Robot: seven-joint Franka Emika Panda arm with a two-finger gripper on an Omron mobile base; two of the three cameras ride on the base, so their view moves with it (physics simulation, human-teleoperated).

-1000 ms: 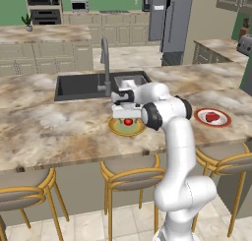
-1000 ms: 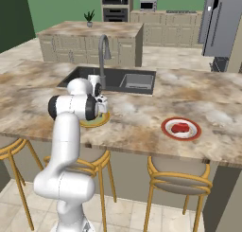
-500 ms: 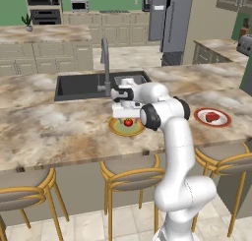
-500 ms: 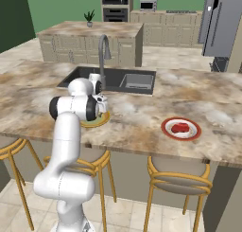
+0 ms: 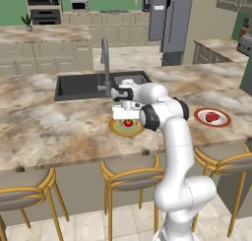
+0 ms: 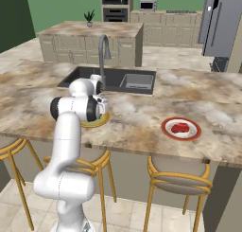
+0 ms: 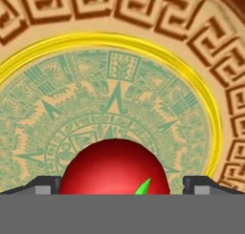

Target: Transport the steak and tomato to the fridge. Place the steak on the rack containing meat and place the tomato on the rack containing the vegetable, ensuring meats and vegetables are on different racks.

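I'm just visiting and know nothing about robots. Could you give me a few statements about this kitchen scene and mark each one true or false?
1. The tomato lies on a patterned plate. True.
2. The gripper is shut tight on the tomato. False: its fingertips stand open, one on each side of the tomato.
3. The steak lies on a red-rimmed plate on the counter. True.
4. The steak shares a plate with the tomato. False: each is on its own plate, apart on the counter.
5. The sink is behind the tomato's plate. True.
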